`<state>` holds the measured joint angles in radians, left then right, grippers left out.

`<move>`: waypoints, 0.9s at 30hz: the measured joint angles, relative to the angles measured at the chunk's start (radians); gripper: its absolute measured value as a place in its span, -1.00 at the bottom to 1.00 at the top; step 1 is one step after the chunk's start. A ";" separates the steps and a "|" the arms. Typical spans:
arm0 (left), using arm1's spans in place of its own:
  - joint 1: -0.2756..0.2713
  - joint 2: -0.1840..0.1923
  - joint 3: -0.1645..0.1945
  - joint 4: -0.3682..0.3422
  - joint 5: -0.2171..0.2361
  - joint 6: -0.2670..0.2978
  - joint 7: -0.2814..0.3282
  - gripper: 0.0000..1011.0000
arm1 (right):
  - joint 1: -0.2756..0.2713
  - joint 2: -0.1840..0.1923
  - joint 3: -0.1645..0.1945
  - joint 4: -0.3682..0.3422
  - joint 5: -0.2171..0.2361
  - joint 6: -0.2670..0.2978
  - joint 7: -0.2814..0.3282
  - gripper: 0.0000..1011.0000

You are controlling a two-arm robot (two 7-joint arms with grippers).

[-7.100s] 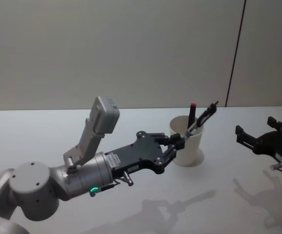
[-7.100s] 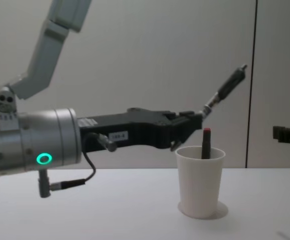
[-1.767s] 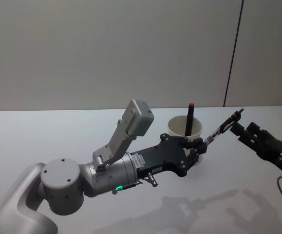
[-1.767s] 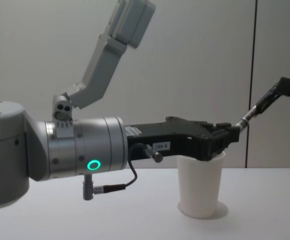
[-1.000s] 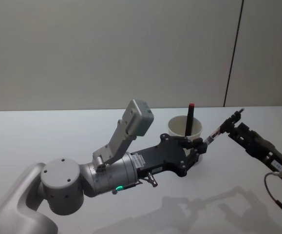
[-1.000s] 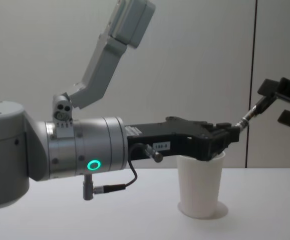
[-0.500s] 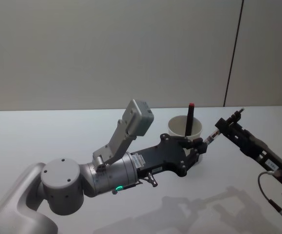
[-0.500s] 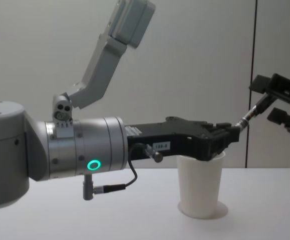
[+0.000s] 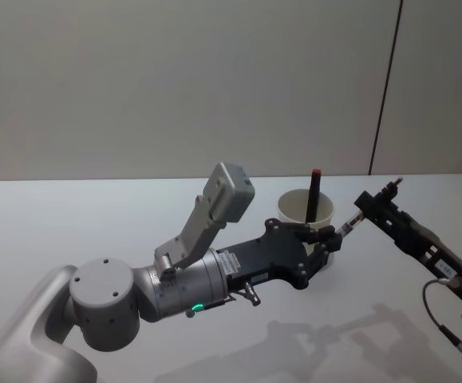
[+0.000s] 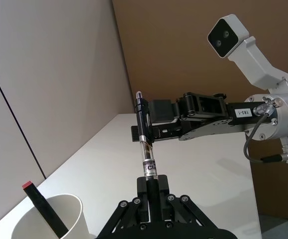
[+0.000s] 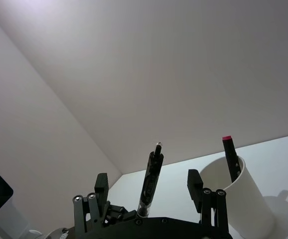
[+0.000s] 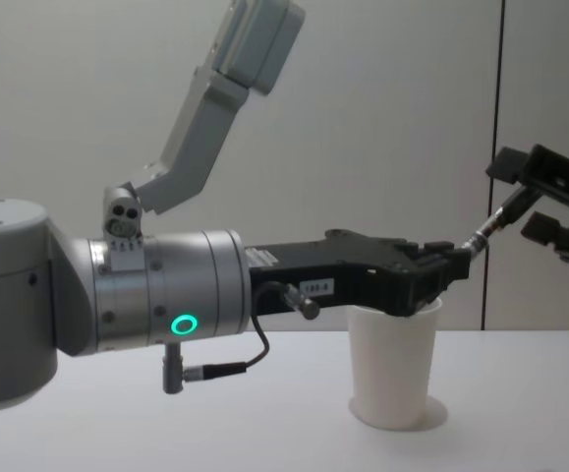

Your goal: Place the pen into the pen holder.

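The pen (image 10: pixel 144 144) hangs in the air just right of the pen holder (image 12: pixel 392 379), tilted up to the right. The left hand (image 9: pixel 326 238) is closed on its lower end, over the pen holder's rim. The right hand (image 12: pixel 525 197), fingers spread open, straddles its upper end. A red-tipped marker (image 9: pixel 313 195) stands in the pen holder on the table (image 9: pixel 95 223).

Just right of pen holder (image 12: pixel 394 364): pen (image 12: pixel 486 225)

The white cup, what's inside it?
A black pen with a red tip stands leaning inside the white cup. Its lower end is hidden behind the cup's wall, and so is the cup's bottom.
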<state>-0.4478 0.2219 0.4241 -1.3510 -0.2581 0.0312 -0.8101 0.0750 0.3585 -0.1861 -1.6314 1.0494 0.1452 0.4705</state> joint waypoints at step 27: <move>0.000 0.000 0.000 0.000 0.000 0.000 0.000 -0.73 | -0.004 0.015 -0.001 0.012 0.028 -0.025 -0.004 0.98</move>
<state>-0.4478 0.2219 0.4241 -1.3510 -0.2581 0.0312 -0.8101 0.0711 0.3737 -0.1872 -1.6194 1.0772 0.1202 0.4664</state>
